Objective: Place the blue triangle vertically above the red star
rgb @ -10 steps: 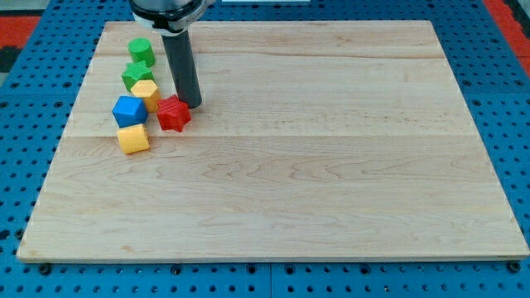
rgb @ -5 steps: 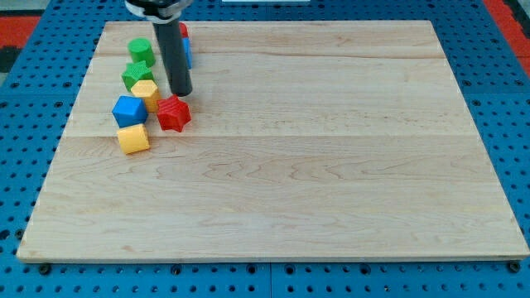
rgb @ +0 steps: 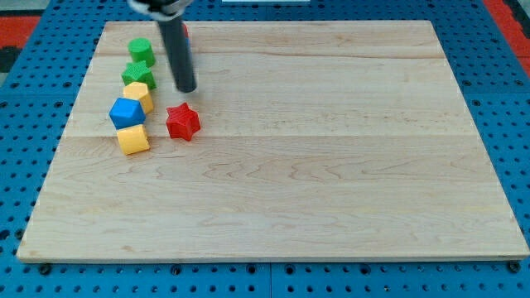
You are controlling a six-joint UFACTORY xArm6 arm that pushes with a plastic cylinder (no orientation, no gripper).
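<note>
The red star lies on the wooden board at the upper left. My tip rests on the board just above the star, with a small gap between them. The rod leans up toward the view's top edge. A sliver of a red block shows beside the rod near the board's top edge. The blue triangle cannot be made out; the rod covers that spot.
Left of the star stand a blue cube, a yellow block below it and a second yellow block above it. Further up are a green star and a green cylinder.
My tip has moved up the view, away from the red star. The star has shifted slightly right and down. The blue cube and upper yellow block have shifted slightly left.
</note>
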